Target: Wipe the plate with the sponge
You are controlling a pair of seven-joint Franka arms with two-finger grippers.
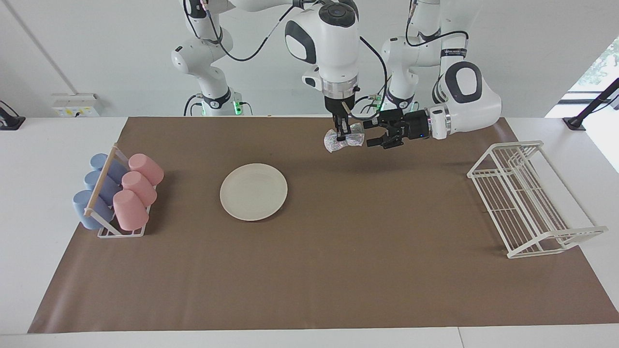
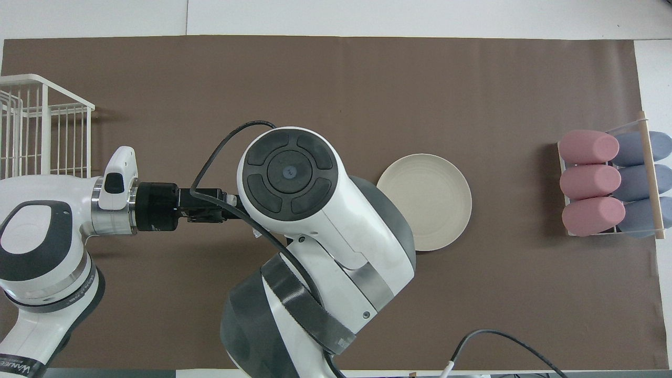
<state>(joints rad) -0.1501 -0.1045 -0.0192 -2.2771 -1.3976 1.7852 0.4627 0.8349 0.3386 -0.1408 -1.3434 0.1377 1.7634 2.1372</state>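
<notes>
Above counter, nearer robots than plate [image 1: 253, 191]: right gripper [image 1: 342, 134] clamped on sponge [image 1: 344, 139], held aloft (likely for handover). Left gripper [image 1: 375, 133] just beside sponge, fingers spread, empty. Plate flat on counter, unwiped.

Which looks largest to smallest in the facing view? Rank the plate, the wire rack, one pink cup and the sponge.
1. Wire rack
2. Plate
3. Pink cup
4. Sponge, held off the table, looks about the cup's size, so their order is unsure.
</notes>
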